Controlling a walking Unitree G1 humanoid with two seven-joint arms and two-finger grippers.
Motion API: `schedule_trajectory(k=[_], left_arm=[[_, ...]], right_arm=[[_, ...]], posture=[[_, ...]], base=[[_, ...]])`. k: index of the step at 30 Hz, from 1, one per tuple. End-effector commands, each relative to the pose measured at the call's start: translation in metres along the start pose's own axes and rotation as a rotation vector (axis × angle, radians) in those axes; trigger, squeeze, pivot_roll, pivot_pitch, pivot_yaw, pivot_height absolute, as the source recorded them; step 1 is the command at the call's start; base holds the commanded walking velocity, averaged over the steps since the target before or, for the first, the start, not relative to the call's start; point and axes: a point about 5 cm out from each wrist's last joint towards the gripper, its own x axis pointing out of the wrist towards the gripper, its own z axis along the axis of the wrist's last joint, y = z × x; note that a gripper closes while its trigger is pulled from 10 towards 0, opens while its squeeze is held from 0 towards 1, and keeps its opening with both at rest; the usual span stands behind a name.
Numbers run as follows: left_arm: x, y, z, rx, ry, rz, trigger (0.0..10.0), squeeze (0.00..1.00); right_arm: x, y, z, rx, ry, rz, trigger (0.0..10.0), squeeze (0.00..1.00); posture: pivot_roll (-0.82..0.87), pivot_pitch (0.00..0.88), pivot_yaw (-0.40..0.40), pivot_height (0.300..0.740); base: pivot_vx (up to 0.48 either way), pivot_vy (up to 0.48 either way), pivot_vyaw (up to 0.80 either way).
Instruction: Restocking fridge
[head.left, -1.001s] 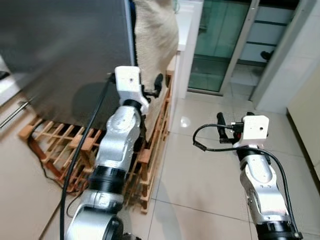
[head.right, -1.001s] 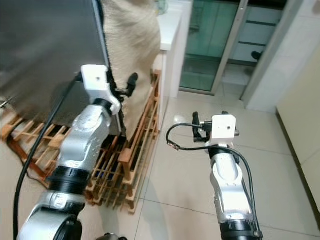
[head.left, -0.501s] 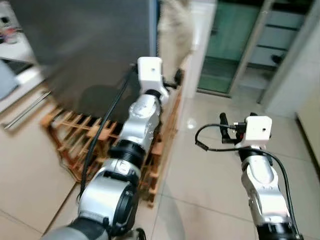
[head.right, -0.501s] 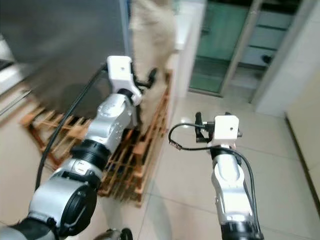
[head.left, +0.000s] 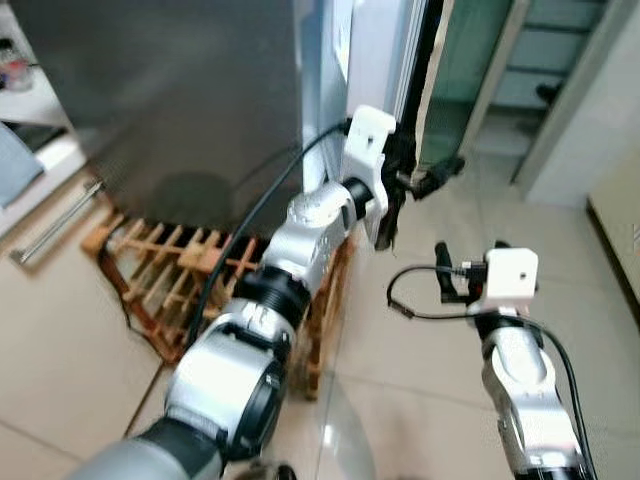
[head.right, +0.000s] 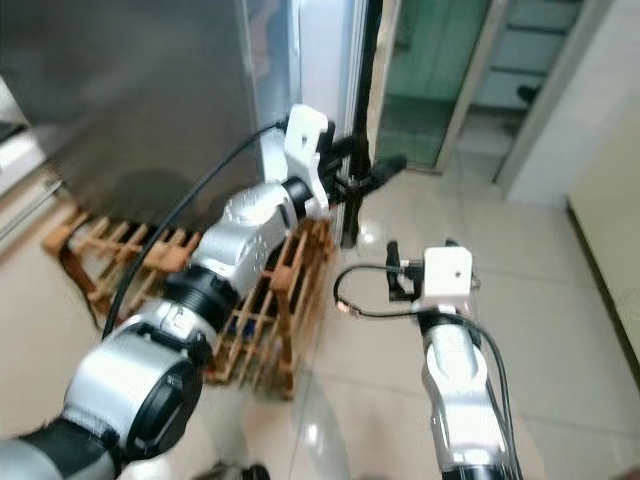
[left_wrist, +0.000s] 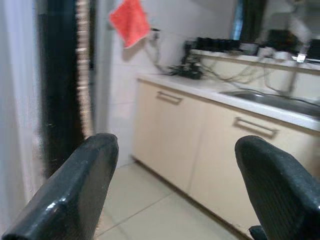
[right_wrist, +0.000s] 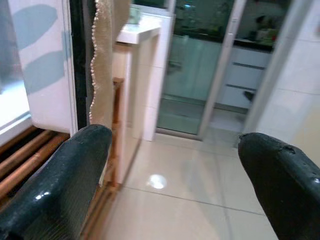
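The dark grey fridge (head.left: 180, 90) stands on the left, with a white panel and a black strip (head.left: 400, 70) along its right edge. My left arm reaches forward past that edge, and my left gripper (head.left: 432, 180) hangs in the air just right of the strip. It is open, its fingers (left_wrist: 75, 195) wide apart with nothing between them. My right gripper (head.left: 443, 282) is held lower over the tiled floor, also open and empty. A beige lace cloth (right_wrist: 102, 60) hangs beside the fridge.
A wooden slatted pallet (head.left: 160, 270) lies under the fridge. A glass sliding door (head.left: 470, 60) is ahead. The left wrist view looks at beige cabinets with a counter and sink (left_wrist: 240, 95) and a red cloth (left_wrist: 130, 20) on the wall. Open tiled floor (head.left: 420, 380) lies to the right.
My left arm has swung right, from in front of the fridge's grey face to past its right edge. The head view has turned. The right arm has hardly moved.
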Motion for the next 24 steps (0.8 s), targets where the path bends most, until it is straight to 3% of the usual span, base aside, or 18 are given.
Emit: schedule_trajectory(k=[1,3,4,6,7,8,10,11,13,15,16,17,20,24], left_arm=[[0.032,-0.068,0.004,-0.085,-0.106,-0.134,10.0,0.00],[0.006,-0.031,-0.005,-0.042,-0.097,-0.004,10.0,0.00],[-0.016,-0.007,-0.006,-0.051,-0.117,0.081,10.0,0.00],[-0.055,0.025,-0.003,-0.059,-0.156,0.222,10.0,0.00],[-0.069,0.034,-0.001,-0.060,-0.174,0.263,10.0,0.00],[-0.069,0.034,-0.001,-0.060,-0.174,0.263,10.0,0.00],[-0.110,0.051,0.003,-0.043,-0.210,0.388,10.0,0.00],[-0.110,0.051,0.003,-0.043,-0.210,0.388,10.0,0.00],[-0.153,0.059,-0.004,0.006,-0.186,0.559,10.0,0.00],[-0.159,0.060,-0.007,-0.003,-0.179,0.592,10.0,0.00],[-0.172,0.060,-0.015,0.015,-0.137,0.735,10.0,0.00],[-0.172,0.060,-0.015,0.015,-0.137,0.735,10.0,0.00],[-0.184,0.063,-0.024,0.039,-0.047,0.925,10.0,0.00],[-0.186,0.062,-0.029,0.026,0.023,0.987,10.0,0.00]], right_arm=[[0.000,-0.003,0.005,-0.004,-0.021,-0.009,10.0,0.02],[0.004,-0.004,0.007,-0.001,-0.032,-0.009,10.0,0.02],[0.009,-0.004,0.010,0.005,-0.041,-0.004,10.0,0.02],[0.016,-0.004,0.015,0.003,-0.051,0.009,10.0,0.02],[0.018,-0.004,0.016,-0.003,-0.052,0.015,10.0,0.02],[0.018,-0.004,0.016,-0.003,-0.052,0.015,10.0,0.02],[0.025,-0.005,0.018,0.007,-0.048,0.025,10.0,0.03],[0.025,-0.005,0.018,0.007,-0.048,0.025,10.0,0.03],[0.035,-0.004,0.017,0.026,-0.033,0.033,10.0,0.04],[0.037,-0.003,0.018,0.030,-0.032,0.036,10.0,0.04],[0.044,0.001,0.021,0.043,-0.039,0.057,10.0,0.04],[0.044,0.001,0.021,0.043,-0.039,0.057,10.0,0.04],[0.051,0.005,0.023,0.064,-0.042,0.087,10.0,0.04],[0.057,0.010,0.023,0.082,-0.037,0.100,10.0,0.04]], posture=[[-0.22,0.000,0.013,0.740],[-0.20,0.000,0.007,0.740],[-0.19,0.000,0.007,0.740],[-0.17,0.000,0.001,0.740],[-0.16,0.000,-0.001,0.740],[-0.16,0.000,-0.001,0.740],[-0.11,0.000,-0.018,0.740],[-0.11,0.000,-0.018,0.740],[-0.07,0.000,-0.034,0.740],[-0.06,0.000,-0.036,0.740],[-0.05,0.000,-0.043,0.740],[-0.05,0.000,-0.043,0.740],[-0.04,0.000,-0.044,0.740],[-0.05,0.000,-0.036,0.740]], base=[[0.000,0.000,0.00],[0.000,0.000,0.00],[0.000,0.000,0.00],[0.000,0.000,0.00],[0.000,0.000,0.00],[0.000,0.000,0.00],[0.000,0.000,0.30],[0.000,0.000,0.60],[0.000,-0.208,0.55],[0.270,-0.394,0.49],[0.270,-0.394,0.48],[0.270,-0.394,0.48],[0.269,-0.395,0.45],[0.270,-0.394,0.42]])
